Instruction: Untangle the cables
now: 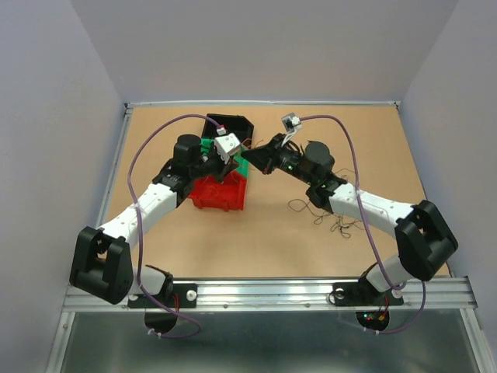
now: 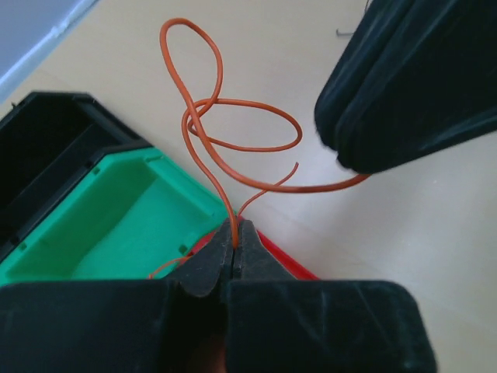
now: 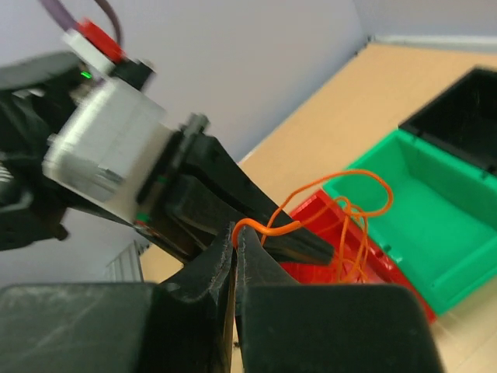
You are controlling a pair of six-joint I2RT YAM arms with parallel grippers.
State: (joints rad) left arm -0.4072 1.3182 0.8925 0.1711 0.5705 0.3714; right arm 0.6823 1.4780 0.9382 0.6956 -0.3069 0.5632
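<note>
Reaching arms: the left arm [image 1: 147,206] and the right arm [image 1: 373,208] both stretch in from the near edge and bend toward each other, so their wrists meet above the middle of the far half of the tabletop [image 1: 272,249].
Left gripper [image 2: 234,233]: pinched tight on one end of an orange cable [image 3: 268,228], held above the bins and pointing toward the right arm.
Right gripper [image 3: 235,233]: clamped on the other end of the same cable, its tips close to the left gripper's and facing them.
Room: pale grey walls [image 1: 256,47] enclose the tabletop on three sides; a metal rail [image 1: 272,291] runs along the near edge, with the arm bases on it.
Tabletop: flat tan board, matte.
Bins: a red bin [image 1: 221,193], a green bin [image 2: 116,210] and a black bin [image 2: 46,148] stand touching in a row under the left wrist, red nearest and black farthest.
Orange cable: it hangs in the air in several loose loops between the two grippers, over the rims of the red and green bins; whether a loop touches either bin, I cannot tell.
Dark cables [image 1: 342,225]: short thin squiggles lie on the tabletop beside the right forearm, well apart from the bins.
</note>
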